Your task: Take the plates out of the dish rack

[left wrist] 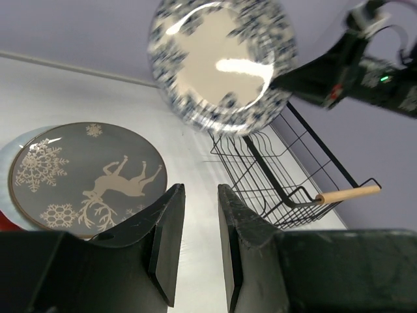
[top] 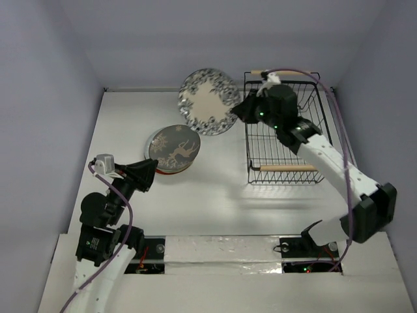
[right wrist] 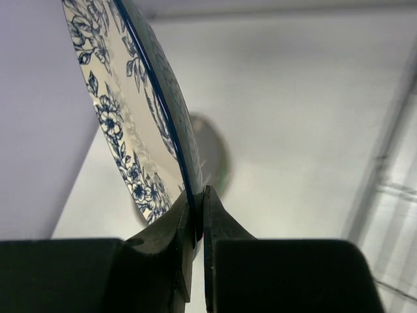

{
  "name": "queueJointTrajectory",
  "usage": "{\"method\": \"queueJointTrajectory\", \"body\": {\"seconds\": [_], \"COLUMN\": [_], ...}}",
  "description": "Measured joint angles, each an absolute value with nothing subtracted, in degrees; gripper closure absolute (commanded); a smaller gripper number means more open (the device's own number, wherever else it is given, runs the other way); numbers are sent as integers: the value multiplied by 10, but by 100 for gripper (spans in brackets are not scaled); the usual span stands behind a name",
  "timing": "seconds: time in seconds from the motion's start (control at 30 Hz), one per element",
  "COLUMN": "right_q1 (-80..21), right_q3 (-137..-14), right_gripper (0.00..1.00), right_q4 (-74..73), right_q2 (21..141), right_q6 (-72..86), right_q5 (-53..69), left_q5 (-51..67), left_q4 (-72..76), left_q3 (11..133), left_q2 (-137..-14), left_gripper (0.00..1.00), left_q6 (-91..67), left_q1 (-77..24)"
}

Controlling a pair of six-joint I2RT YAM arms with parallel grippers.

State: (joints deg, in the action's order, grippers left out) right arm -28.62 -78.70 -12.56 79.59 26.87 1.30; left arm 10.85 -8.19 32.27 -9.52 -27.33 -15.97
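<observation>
Overhead: right gripper (top: 240,111) is clenched on the rim of the white plate with blue floral pattern (top: 208,101). The right wrist view confirms it, with both jaws pinching the plate's edge and the plate nearly edge-on to that camera. The plate is held off the worktop (top: 215,202), tilted, its face turned up toward the overhead camera, just left of the dish rack (top: 249,140) and outside its wires. The rack sits at the far right of the worktop, with one wooden handle (top: 287,167) across its near end and the other at the far end partly behind the right arm (top: 326,153). At centre left, the grey deer plate (top: 174,149) lies flat on top of a stack. A red rim (top: 171,172) peeks out beneath it on the near side, and the left wrist view shows a pale rim (left wrist: 14,147) under the deer plate. That is probably the plain white one, though too little shows to be sure. The left gripper (top: 148,173) hovers just beside the near-left edge of the stack, jaws released with a narrow gap, holding nothing, pointed toward the deer plate without touching it.
</observation>
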Motion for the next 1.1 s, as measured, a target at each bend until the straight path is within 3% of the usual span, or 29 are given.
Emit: {"method": "queueJointTrajectory", "body": {"seconds": [0.2,0.53,0.8,1.1], "right_q1": [-339,-378,-383,-383], "right_q3": [-762,-762,-762,-763], "right_gripper": [100,99,91,75], "right_q4": [-81,-6,20,47], "right_q2": [906,1020,1076,1085], "right_q6": [337,420,451,470], "right_q5": [111,144,166,178], "left_q5": [105,110,118,121], "left_q4": [-85,-84,-84,-84], "left_q3": [323,323,323,323], "left_q2": [-105,-124,-128,-128], "left_gripper": [76,76,76,76], "left_q6": [-273,-273,-273,-273], "left_q1": [-145,-122,-111,-111]}}
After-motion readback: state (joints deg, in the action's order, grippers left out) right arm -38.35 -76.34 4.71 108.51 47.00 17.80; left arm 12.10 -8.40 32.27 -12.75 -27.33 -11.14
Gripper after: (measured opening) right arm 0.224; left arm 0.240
